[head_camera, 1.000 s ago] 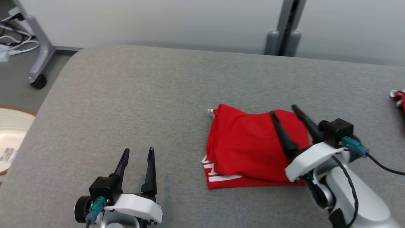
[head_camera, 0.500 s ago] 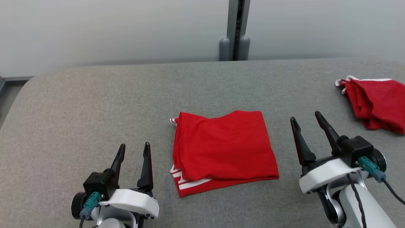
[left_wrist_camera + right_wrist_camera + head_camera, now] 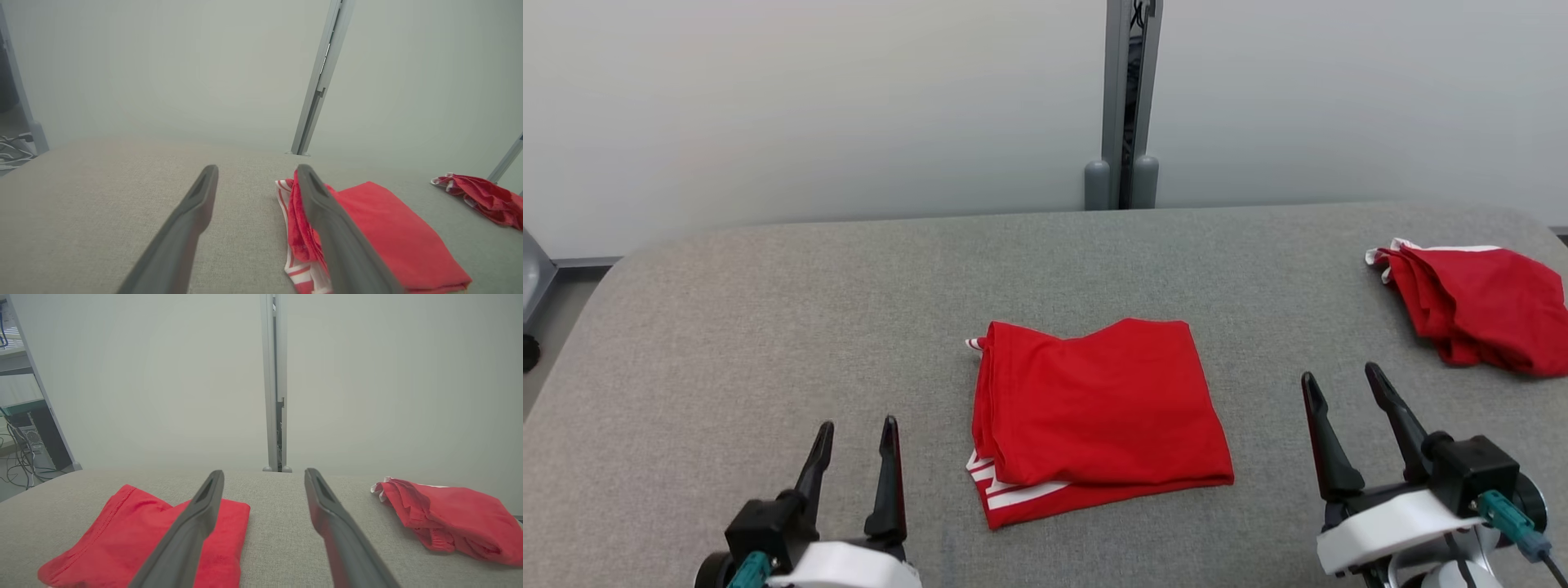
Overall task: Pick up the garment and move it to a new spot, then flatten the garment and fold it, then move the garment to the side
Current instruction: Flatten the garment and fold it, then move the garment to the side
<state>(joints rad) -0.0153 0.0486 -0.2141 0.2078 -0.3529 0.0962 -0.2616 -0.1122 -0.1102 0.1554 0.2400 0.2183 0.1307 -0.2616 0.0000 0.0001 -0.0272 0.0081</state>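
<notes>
Dark fingers (image 3: 886, 482) are held spread wide on both claws, with nothing gripped. The left claw (image 3: 858, 423) is seen at the lower left and the right claw (image 3: 1340, 372) at the lower right, each over the grey fabric surface (image 3: 768, 327). Between them, touched by neither, the folded red garment (image 3: 1094, 412) is laid flat, with white stripes (image 3: 1013, 494) shown at its near left corner. A second red garment (image 3: 1474, 306) is bunched at the surface's far right, well apart. A grey post (image 3: 1123, 98) is set against the pale wall (image 3: 768, 106) behind.
</notes>
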